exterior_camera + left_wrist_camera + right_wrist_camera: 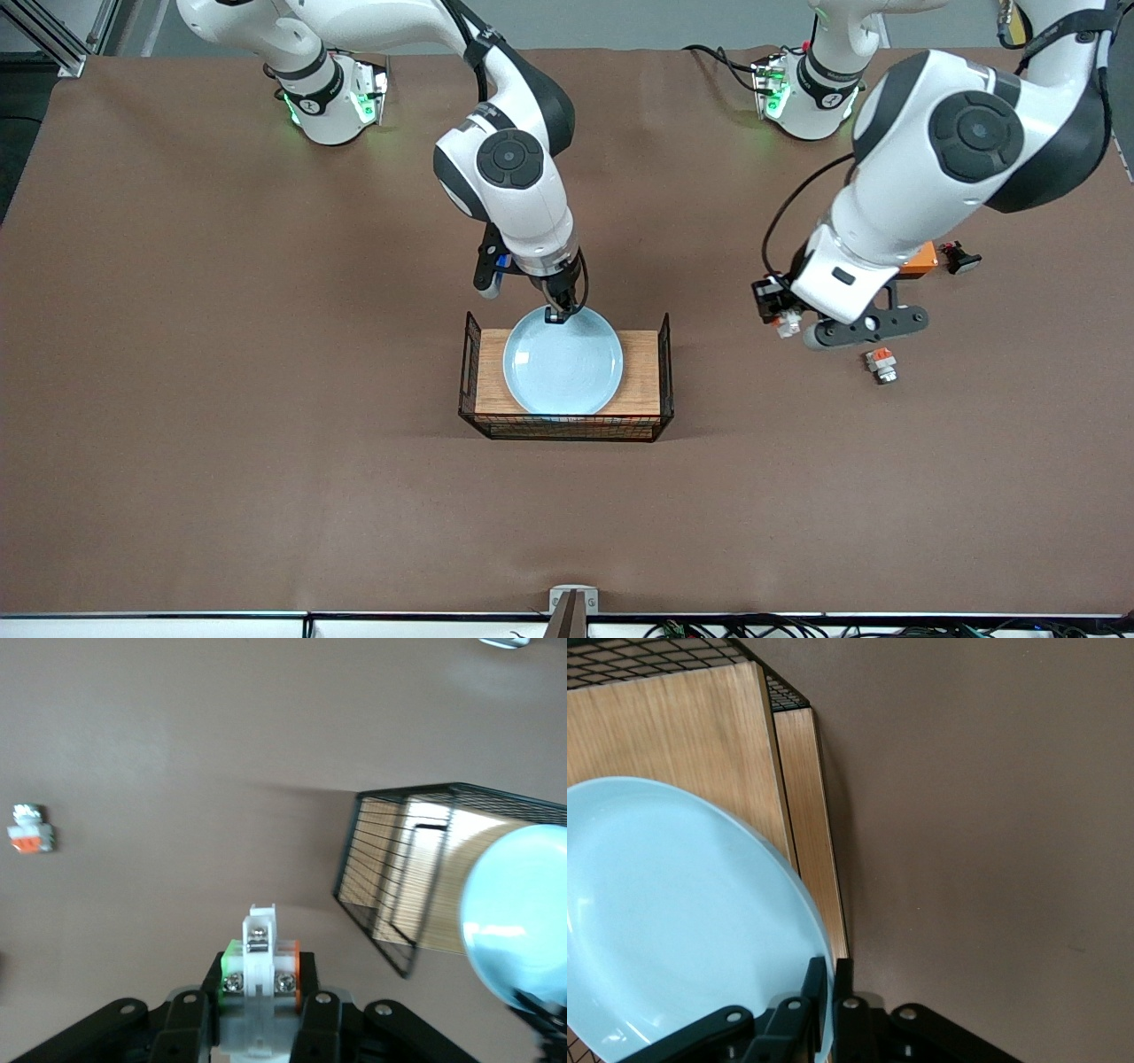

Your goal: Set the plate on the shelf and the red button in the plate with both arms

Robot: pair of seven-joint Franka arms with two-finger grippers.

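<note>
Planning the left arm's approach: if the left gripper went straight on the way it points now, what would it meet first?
Likely bare table. The left gripper, shut on the red button, aims between the small orange-topped block and the wire basket; depth is unclear.

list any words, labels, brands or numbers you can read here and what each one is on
None can be read.
Right arm's base ring: a small mark, too small to read.
Left arm's base ring: a small mark, also too small.
The plate, the red button in the left hand and the wire basket show no text.
</note>
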